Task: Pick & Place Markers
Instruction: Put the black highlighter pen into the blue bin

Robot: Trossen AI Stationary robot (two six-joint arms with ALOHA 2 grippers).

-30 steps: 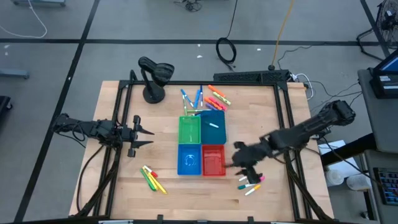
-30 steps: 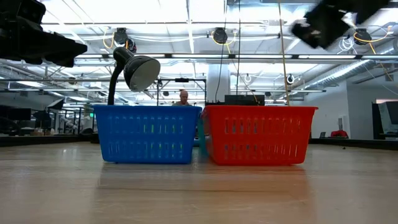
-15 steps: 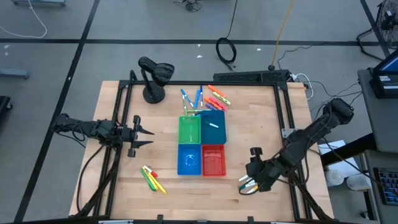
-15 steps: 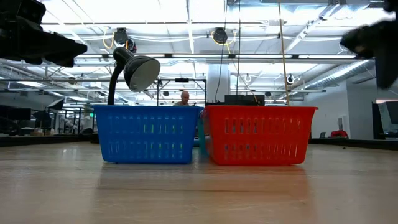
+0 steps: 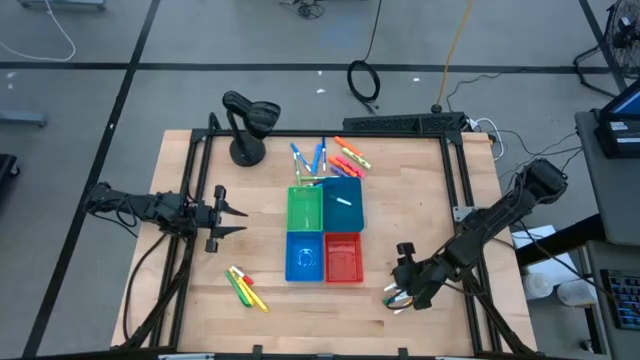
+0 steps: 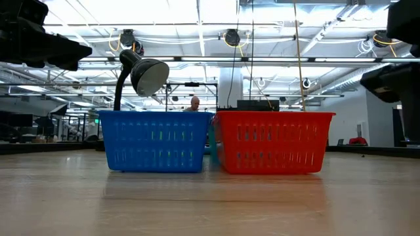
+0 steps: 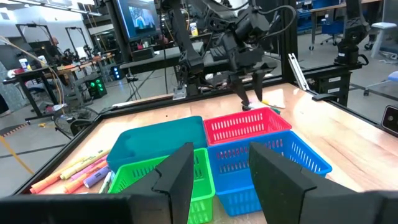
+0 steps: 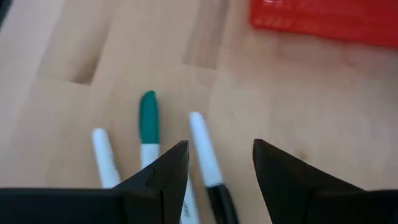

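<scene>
Three markers lie flat on the wood near the table's near right: a white one with a green cap (image 8: pixel 148 127), a white one with a black end (image 8: pixel 204 154) and a plain white one (image 8: pixel 103 157). My right gripper (image 8: pixel 215 167) hangs open just above them, slanting down, with the black-ended marker showing between its fingers. In the high view it (image 5: pixel 402 290) covers most of this group (image 5: pixel 390 299). More markers lie at the far middle (image 5: pixel 322 157) and the near left (image 5: pixel 245 287). My left gripper (image 5: pixel 236 215) waits open at the left.
Four small bins stand together mid-table: green (image 5: pixel 305 207), teal (image 5: pixel 344 200), blue (image 5: pixel 305 256) and red (image 5: pixel 343 258). A white marker lies in the teal bin. A black desk lamp (image 5: pixel 245 120) stands at the far left. Bare wood surrounds the right-hand markers.
My right gripper has swung from beside the red bin toward the table's near right and come down over the group of markers there, tipping a little. Its fingers have stayed open. The markers have not moved.
</scene>
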